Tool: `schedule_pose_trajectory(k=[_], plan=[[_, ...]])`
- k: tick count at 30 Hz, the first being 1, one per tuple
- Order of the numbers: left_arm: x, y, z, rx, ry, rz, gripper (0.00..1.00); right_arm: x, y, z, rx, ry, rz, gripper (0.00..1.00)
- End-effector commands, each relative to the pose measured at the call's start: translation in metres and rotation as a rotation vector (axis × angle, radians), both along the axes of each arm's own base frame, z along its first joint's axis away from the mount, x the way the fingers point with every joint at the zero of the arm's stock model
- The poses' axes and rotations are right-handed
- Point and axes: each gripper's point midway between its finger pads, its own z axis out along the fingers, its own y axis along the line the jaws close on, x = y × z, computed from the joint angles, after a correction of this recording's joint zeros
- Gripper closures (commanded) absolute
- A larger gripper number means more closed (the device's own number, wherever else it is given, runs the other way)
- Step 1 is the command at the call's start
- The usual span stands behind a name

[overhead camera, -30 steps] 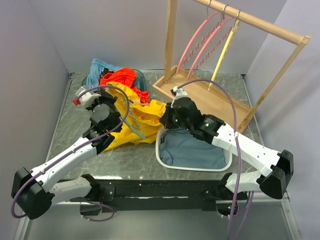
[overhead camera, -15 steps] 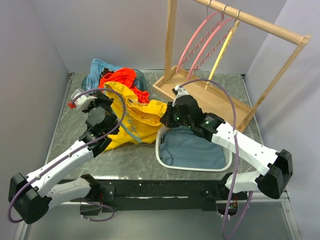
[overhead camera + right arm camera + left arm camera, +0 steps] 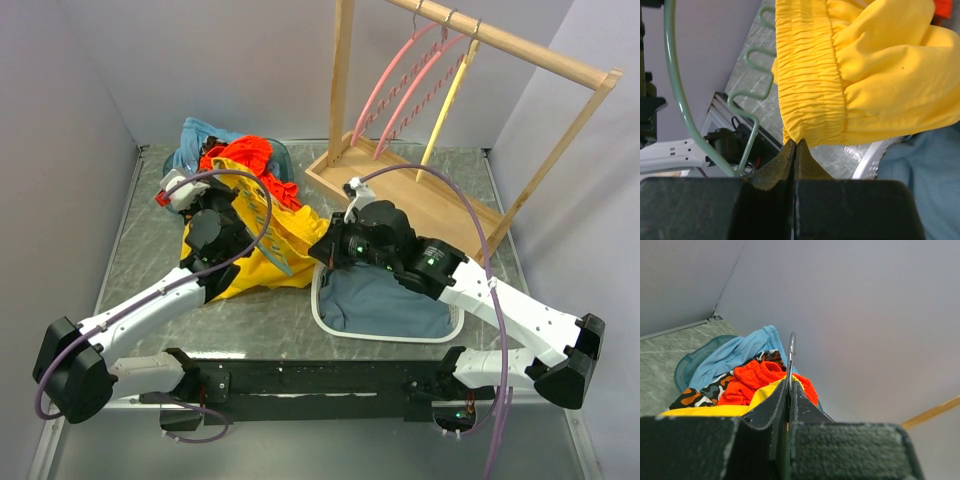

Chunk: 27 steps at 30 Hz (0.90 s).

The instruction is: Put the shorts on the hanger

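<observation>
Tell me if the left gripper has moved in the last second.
Yes. The left gripper drifted left, then swung back right, ending slightly nearer the wooden rack.

There are four plastic hangers: one teal-green arched hanger (image 3: 671, 55), two pink arched hangers (image 3: 384, 76) and one slim yellow hanger (image 3: 447, 105). Five fabric pieces lie about: bright yellow shorts (image 3: 290, 235), orange-red garment (image 3: 240, 155), light blue garment (image 3: 200, 135), orange-black patterned cloth (image 3: 700, 395) and blue-grey cloth (image 3: 385, 300). There is one wooden rack (image 3: 341, 80) and one white basket (image 3: 318, 300).

Bright, even light; soft shadows, close foregrounds blurred.
</observation>
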Motion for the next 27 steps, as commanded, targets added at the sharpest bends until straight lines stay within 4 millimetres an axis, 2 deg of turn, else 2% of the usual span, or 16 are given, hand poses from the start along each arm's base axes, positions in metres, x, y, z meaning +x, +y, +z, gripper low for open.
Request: schedule_pose_trajectory(k=[1, 11, 20, 27], plan=[[-0.003, 0.007, 0.041, -0.093, -0.117, 0.024, 0.99, -0.021, 0.011, 0.038, 0.077, -0.033, 0.059, 1.00], [0.005, 0.003, 0.042, -0.078, -0.089, 0.045, 0.99, -0.024, 0.009, 0.032, 0.003, -0.066, 0.008, 1.00], [0.015, -0.002, 0.031, -0.051, -0.060, 0.071, 0.99, -0.039, 0.010, 0.047, 0.014, -0.083, 0.031, 1.00], [0.023, 0.000, 0.034, -0.042, -0.060, 0.101, 0.99, -0.049, 0.003, 0.051, 0.022, -0.086, 0.039, 1.00]])
